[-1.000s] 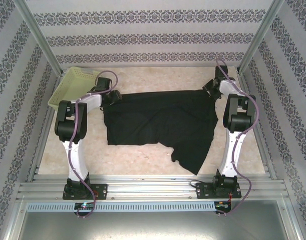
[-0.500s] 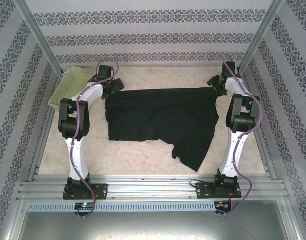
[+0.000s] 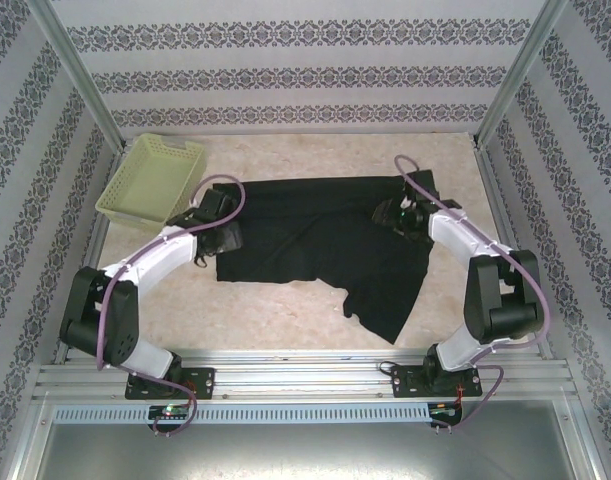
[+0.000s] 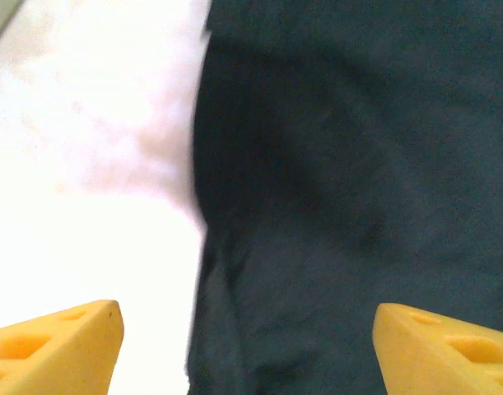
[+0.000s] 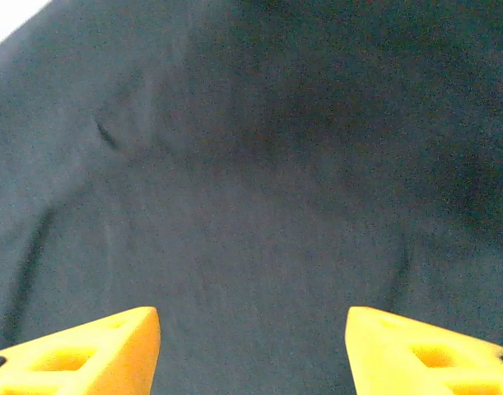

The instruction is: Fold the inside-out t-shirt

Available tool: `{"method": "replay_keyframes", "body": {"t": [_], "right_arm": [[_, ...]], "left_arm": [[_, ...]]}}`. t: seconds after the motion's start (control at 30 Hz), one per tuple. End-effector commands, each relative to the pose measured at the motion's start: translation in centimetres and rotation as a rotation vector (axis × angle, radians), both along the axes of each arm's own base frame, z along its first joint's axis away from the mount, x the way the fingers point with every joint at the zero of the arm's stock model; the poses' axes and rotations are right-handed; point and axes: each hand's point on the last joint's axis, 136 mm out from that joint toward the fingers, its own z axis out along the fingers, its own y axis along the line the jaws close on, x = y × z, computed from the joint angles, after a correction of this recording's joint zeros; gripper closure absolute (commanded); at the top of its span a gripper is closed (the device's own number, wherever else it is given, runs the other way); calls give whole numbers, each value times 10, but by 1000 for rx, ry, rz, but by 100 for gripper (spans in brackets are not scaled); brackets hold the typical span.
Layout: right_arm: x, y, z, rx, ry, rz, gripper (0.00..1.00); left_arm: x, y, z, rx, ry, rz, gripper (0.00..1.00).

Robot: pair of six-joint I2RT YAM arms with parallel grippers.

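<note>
Black fabric of the inside-out t-shirt lies spread across the middle of the bench, one corner trailing toward five o'clock. At its nine o'clock edge hangs the left claw, and over its two o'clock part the right claw. Both gape wide, holding nothing. The basket sits at ten o'clock.

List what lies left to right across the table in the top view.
basket → left gripper, at the shirt's left edge → t-shirt → right gripper, over its right part

the table lies open on the near side of the t-shirt, but the basket blocks the far-left corner.
</note>
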Motion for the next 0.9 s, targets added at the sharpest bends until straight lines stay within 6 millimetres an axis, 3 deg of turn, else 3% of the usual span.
{"method": "replay_keyframes", "body": {"t": [0.0, 0.27, 0.5, 0.7, 0.87], "right_arm": [[-20, 7, -9, -17, 2, 34, 39], [-39, 27, -43, 39, 68, 30, 38], [-46, 22, -69, 39, 130, -45, 39], [-40, 20, -74, 60, 142, -101, 40], [-33, 18, -75, 62, 147, -130, 41]], "left_arm": [[-20, 0, -9, 3, 35, -1, 24], [-41, -13, -28, 17, 103, -25, 30], [-63, -15, -47, -6, 164, -30, 38], [-78, -12, -61, -7, 194, -26, 45], [-80, 1, -63, 29, 183, 8, 60]]}}
